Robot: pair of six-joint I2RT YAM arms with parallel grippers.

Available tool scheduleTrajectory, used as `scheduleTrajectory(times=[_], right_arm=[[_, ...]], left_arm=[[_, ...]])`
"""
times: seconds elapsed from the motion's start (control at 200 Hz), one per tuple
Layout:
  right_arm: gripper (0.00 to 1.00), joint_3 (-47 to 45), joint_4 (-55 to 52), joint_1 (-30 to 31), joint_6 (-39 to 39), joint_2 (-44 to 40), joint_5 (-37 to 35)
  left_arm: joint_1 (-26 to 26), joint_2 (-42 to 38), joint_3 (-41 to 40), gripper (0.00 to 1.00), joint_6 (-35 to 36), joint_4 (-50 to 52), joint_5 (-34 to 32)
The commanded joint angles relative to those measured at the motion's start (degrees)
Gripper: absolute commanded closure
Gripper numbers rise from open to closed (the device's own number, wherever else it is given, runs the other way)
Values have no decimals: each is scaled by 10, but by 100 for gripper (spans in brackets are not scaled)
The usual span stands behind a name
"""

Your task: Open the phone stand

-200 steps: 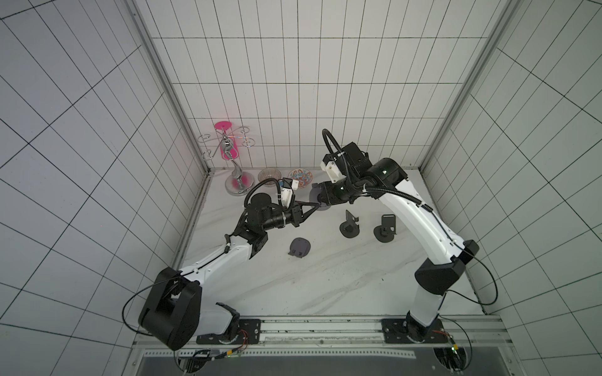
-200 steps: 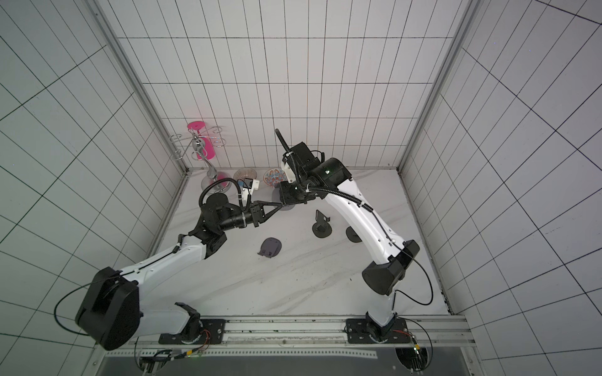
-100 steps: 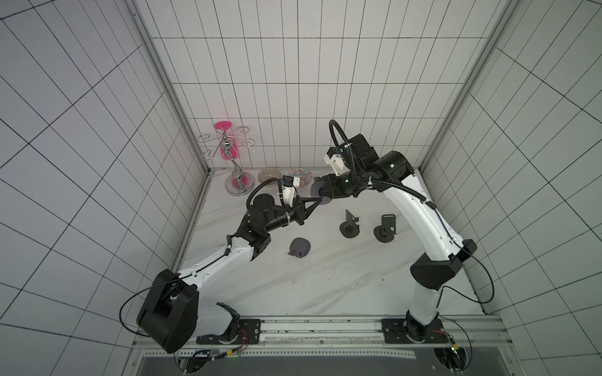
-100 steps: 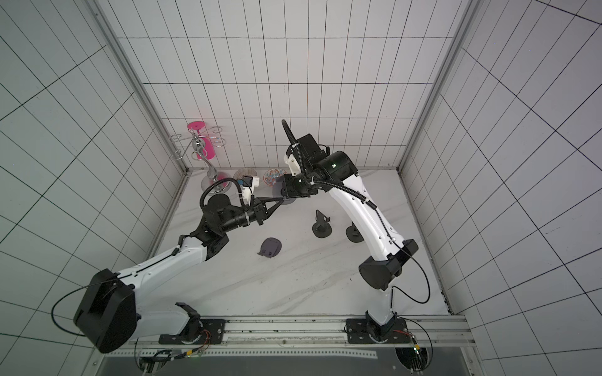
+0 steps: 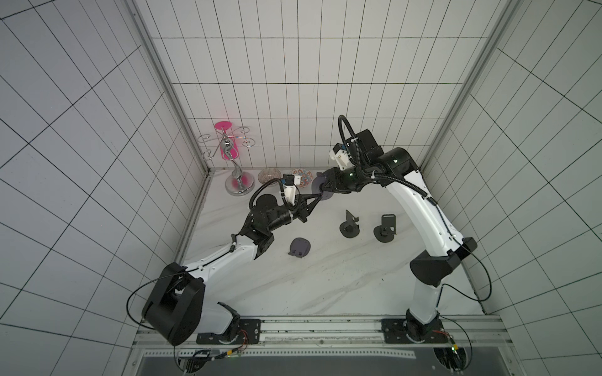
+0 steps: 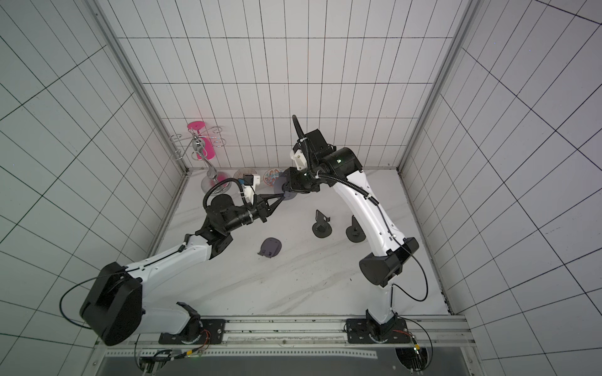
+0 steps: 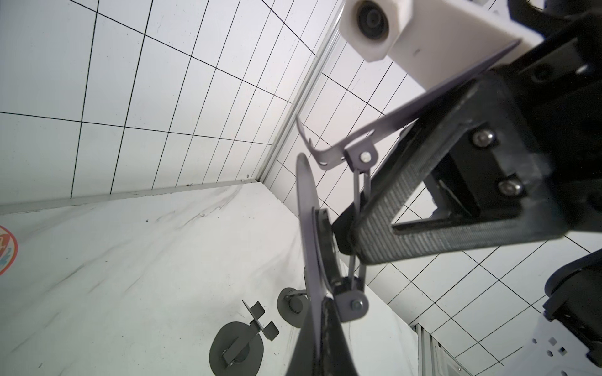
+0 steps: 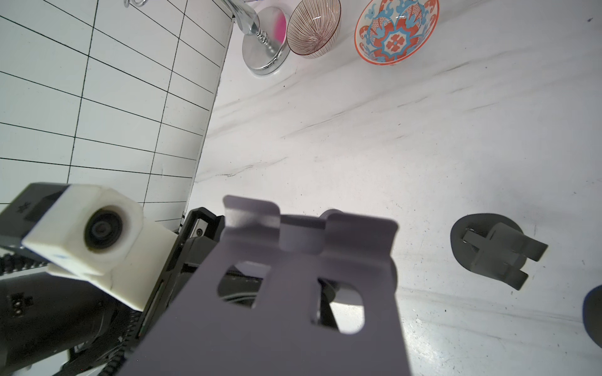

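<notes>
- left claw [image 5: 321, 196]: pinched completely closed, with its tips nipping the rim of the round base disc on the grey-violet folding metal phone stand [image 7: 306, 228]
- right claw [image 7: 351, 234]: nearly closed too, only a narrow gap. In the left wrist view its ribbed fingers [image 7: 407, 185] look clamped on the stand's thin link arm [image 7: 357, 188], though one finger is mostly hidden behind the other
- so both claws have the stand at once, held up off the white marble-look table [image 5: 325, 286], just beside the red-and-blue patterned bowl [image 5: 301, 177] on its right-arm side
- the stand itself: disc up on edge, link arm hinged at both ends, cradle plate [image 8: 293, 293] swung well clear of the disc, so it's partly unfolded
- the plate has two curled lips and two rounded cut-outs, and it lies back over the right claw
- nearer the robot's base than that bowl, a folded dark stand [image 5: 299, 249] lies flat on the table, and an opened dark stand [image 5: 349, 224] and a second opened stand [image 5: 386, 228] are standing up
</notes>
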State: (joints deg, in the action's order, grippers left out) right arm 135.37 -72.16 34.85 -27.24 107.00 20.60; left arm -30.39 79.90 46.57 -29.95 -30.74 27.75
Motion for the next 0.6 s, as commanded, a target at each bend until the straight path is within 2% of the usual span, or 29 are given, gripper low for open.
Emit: scheduleTrajectory(times=[0.0, 0.205, 0.38, 0.5, 0.595], right_arm=[[100, 81, -5, 4, -53, -70, 185], [100, 80, -16, -9, -54, -75, 204], [100, 80, -19, -16, -52, -83, 209], [100, 58, -14, -16, -35, -97, 188], [100, -17, 40, -14, -29, -128, 174]], left_arm=[[40, 93, -65, 100, 45, 286, -184], [76, 111, -65, 100, 35, 267, -163], [77, 128, -59, 100, 38, 271, -170], [60, 112, -57, 100, 43, 271, -167], [36, 86, -45, 100, 47, 288, -168]])
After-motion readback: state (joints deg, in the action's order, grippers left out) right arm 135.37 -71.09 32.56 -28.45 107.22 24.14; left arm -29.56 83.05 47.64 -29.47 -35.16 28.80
